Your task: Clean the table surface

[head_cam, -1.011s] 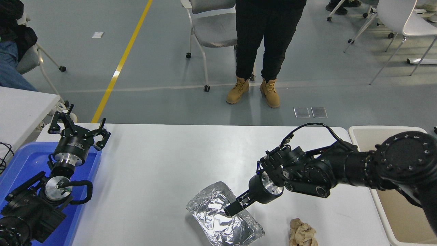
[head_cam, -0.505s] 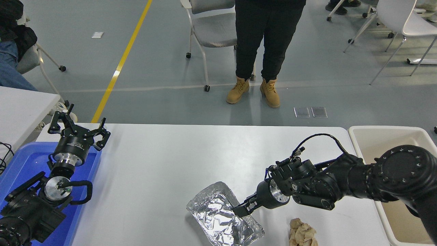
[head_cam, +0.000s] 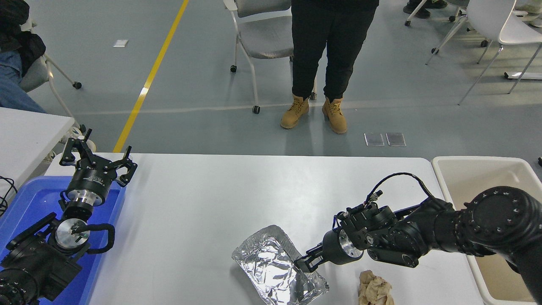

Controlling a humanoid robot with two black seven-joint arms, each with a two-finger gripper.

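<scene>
The table surface is a wide white-grey top. A crumpled silver foil tray lies near its front edge. My right gripper sits low at the tray's right rim and grips it. A crumpled brown paper ball lies just right of the tray, below my right forearm. My left gripper is parked open and empty at the table's left end, above the blue bin.
A blue bin stands at the left end, a beige plastic tub at the right end. A person in tan boots stands beyond the far edge, next to a grey chair. A second white tabletop shows at far left.
My right gripper has come down onto the foil tray's right rim. The tray has barely shifted. The left arm has not moved.
</scene>
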